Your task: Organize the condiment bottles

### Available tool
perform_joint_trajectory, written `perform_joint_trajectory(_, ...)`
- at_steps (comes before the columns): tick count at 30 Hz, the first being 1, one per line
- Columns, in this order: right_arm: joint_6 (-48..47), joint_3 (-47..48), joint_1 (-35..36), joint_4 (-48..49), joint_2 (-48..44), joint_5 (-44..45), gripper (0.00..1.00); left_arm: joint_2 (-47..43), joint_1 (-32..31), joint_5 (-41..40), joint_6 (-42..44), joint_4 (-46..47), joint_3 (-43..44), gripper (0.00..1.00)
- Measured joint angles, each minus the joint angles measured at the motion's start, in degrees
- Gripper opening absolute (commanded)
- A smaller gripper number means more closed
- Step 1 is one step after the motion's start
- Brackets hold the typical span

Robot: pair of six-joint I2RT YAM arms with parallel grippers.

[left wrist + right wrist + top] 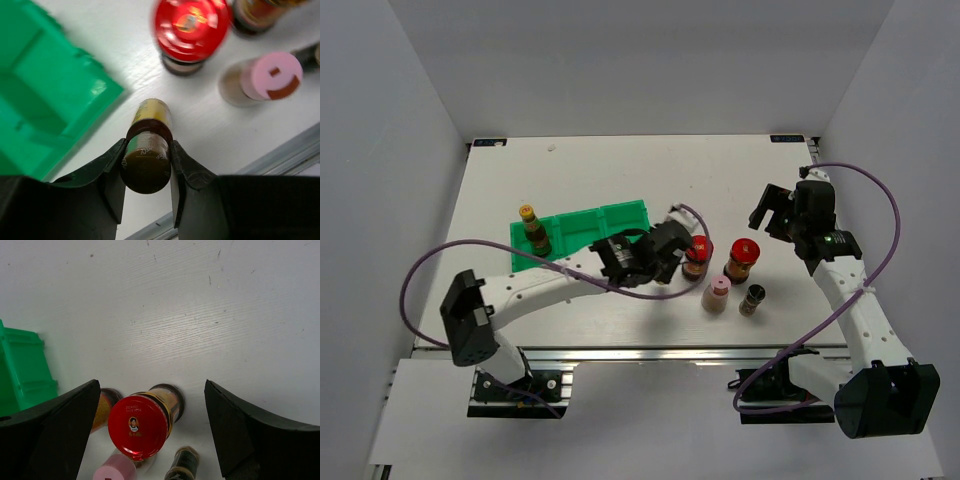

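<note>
Clamped between the left gripper's [148,146] fingers is a brown bottle [146,167]. Its dark round end faces the wrist camera, with a gold band beyond, and it sits just off the corner of the green tray [45,100]. Right of it on the table [620,170] stand a red-capped bottle [191,25], a second red-capped bottle [743,258], a beige pink-capped bottle [272,75] and a small dark bottle [753,299], close together. A yellow-capped bottle [532,230] stands upright at the tray's left end. The right gripper [151,385] is spread wide, holding nothing, behind the cluster.
</note>
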Motion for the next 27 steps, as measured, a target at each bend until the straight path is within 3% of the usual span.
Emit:
perform_joint_trajectory(12, -0.26, -0.02, 0.0, 0.04, 0.0, 0.2, 0.89, -17.31, 19.04, -13.64, -16.65, -18.8, 1.46, 0.0)
perform_joint_trajectory(19, -0.44, -0.02, 0.0, 0.07, 1.6, 0.2, 0.89, -20.74, 22.49, -17.18, -25.59, -32.0, 2.62, 0.0)
perform_joint_trajectory(27, -0.48, -0.02, 0.0, 0.35, 2.82, -0.66, 0.89, -30.88, 28.17, -18.75, -29.18, -32.37, -7.21, 0.0)
